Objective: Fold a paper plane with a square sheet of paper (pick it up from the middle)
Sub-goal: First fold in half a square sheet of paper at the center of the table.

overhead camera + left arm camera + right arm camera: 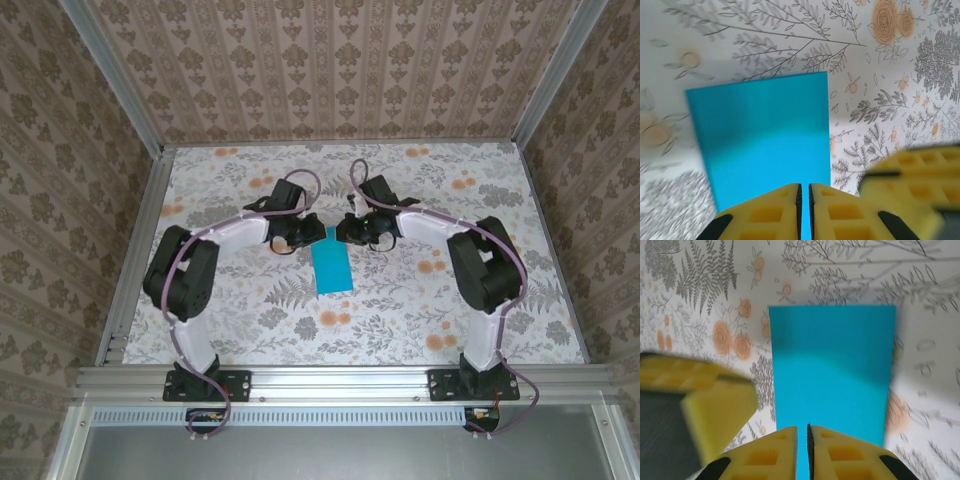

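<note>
No writing, label, brand, number or sign can be read. The square sheet of paper is seen as plain teal-blue, and the table cover is printed with flowers and leaves alone.

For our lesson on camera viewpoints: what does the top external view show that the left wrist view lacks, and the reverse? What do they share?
Top external: the left arm and right arm whole, base to wrist, the left gripper and right gripper meeting at the far end of the teal paper, plus the patterned walls. Left wrist: a close look at the yellow jaws slightly open above the paper, and the paper lying flat on the table. Shared: the paper, a rectangle, and the floral table.
</note>
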`<control>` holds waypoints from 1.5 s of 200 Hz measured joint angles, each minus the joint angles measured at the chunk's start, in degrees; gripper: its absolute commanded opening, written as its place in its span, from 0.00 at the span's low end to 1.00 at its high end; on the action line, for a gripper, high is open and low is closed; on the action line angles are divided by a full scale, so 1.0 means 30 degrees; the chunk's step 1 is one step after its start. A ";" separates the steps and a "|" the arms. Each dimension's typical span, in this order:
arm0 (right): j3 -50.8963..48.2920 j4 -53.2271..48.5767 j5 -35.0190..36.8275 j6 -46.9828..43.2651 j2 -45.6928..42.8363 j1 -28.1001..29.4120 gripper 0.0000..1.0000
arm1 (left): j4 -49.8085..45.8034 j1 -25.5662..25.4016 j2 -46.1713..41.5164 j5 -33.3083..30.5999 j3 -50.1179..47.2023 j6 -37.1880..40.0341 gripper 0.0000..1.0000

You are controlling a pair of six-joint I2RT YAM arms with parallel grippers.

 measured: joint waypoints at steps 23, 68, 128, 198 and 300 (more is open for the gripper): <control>0.2018 -0.0714 0.0583 -0.0087 0.1756 0.0328 0.15 | 0.0291 -0.0029 -0.1049 -0.0168 -0.1479 -0.0335 0.15; 0.4160 -0.2696 0.2244 -0.0146 0.3585 0.0561 0.15 | 0.0328 -0.0911 -0.1377 -0.0510 -0.2637 -0.0568 0.16; 0.4269 -0.4707 0.5217 -0.0138 0.3665 0.0240 0.15 | 0.0765 -0.2543 -0.1370 -0.0656 -0.2674 -0.1275 0.16; 0.0102 -0.3672 0.5938 0.0750 0.0379 -0.0874 0.16 | 0.1792 -0.4277 -0.0743 -0.0729 -0.2798 -0.2397 0.15; -0.3228 0.0350 0.0131 0.0845 -0.1078 -0.1596 0.07 | 0.2484 -0.5144 0.0816 -0.0882 -0.2761 -0.3330 0.06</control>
